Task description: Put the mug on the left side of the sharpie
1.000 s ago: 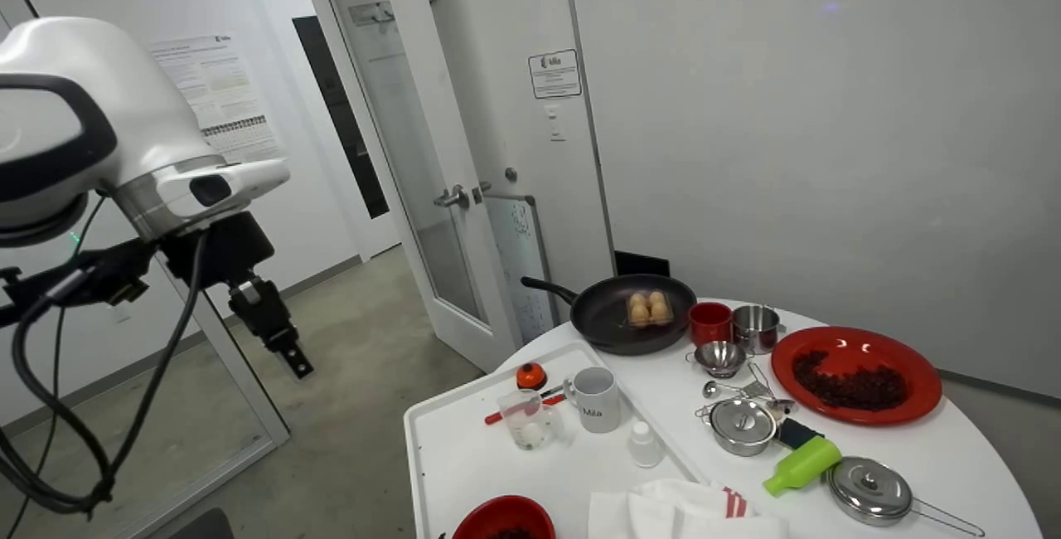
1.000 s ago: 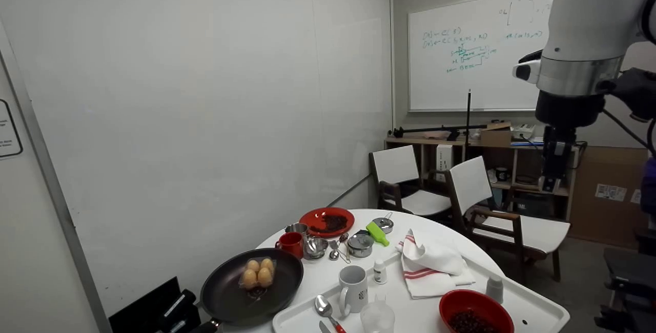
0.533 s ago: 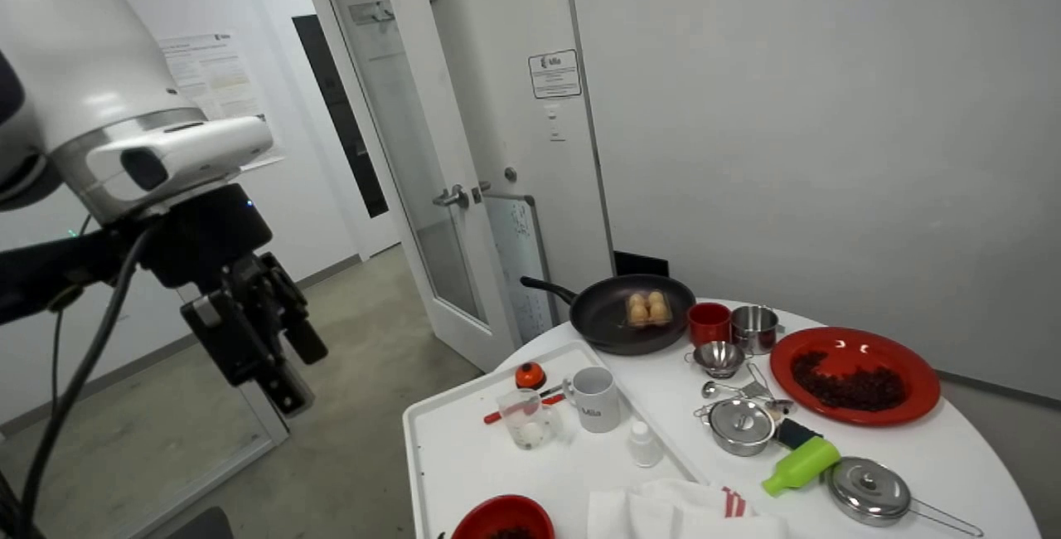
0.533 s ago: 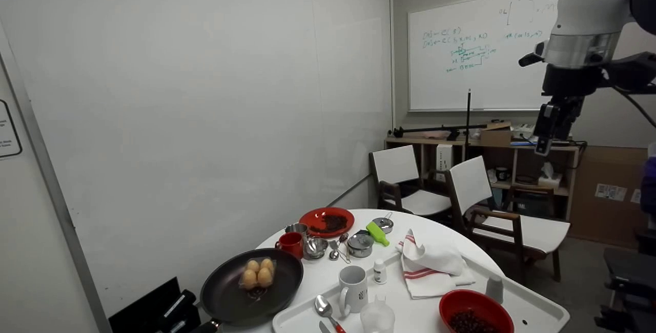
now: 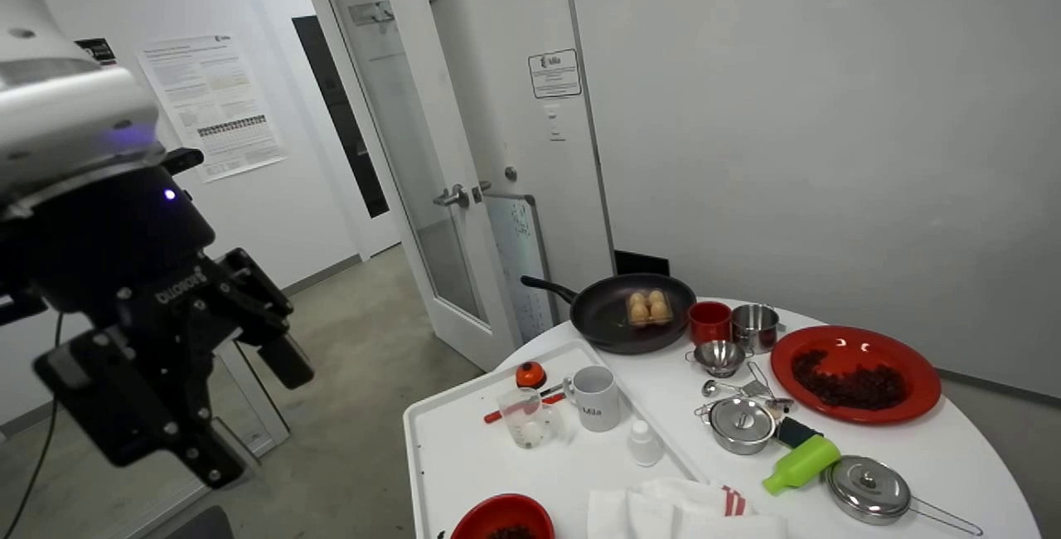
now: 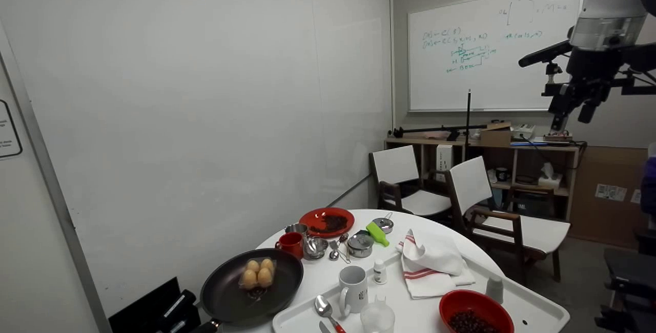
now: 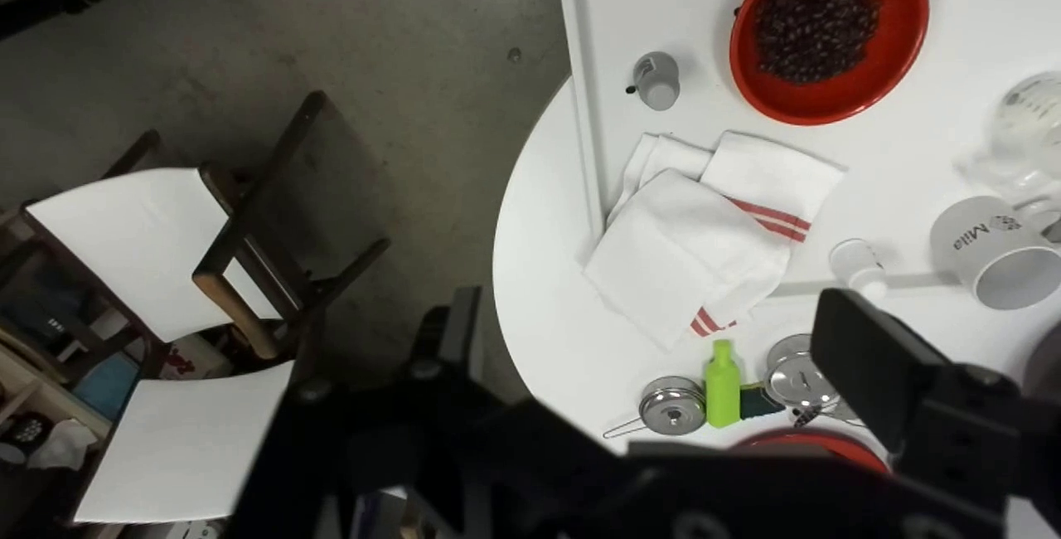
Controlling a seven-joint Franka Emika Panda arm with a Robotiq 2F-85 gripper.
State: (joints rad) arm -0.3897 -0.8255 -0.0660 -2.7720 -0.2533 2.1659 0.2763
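Upright on the white tray (image 5: 431, 473) stands a pale grey mug (image 5: 598, 406) with "Mila" printed on it, also visible in an exterior view (image 6: 354, 292). At the right edge of the wrist view, the mug (image 7: 978, 245) is partly cut off. I cannot make out a sharpie; it is hidden or out of view. Beside the mug lie a spoon (image 6: 323, 303) and a knife (image 6: 324, 327); red handles (image 5: 495, 417) show there. My gripper (image 5: 255, 410) hangs in the air away from the table, fingers wide apart and nothing between them, as the wrist view (image 7: 655, 323) also shows.
Close to the mug are a clear cup (image 6: 377, 317) and a small white bottle (image 5: 644, 444). The tray also holds a red bowl (image 7: 746, 41) of beans and a striped towel (image 7: 704, 232). Beyond it stand a frying pan (image 5: 597, 319), a red cup (image 5: 709, 323), metal pots (image 5: 743, 427) and a red plate (image 5: 796, 348).
The arm has risen in one view and grown larger in another, and the gripper has turned so that both fingers now show apart. The things on the table have not moved.
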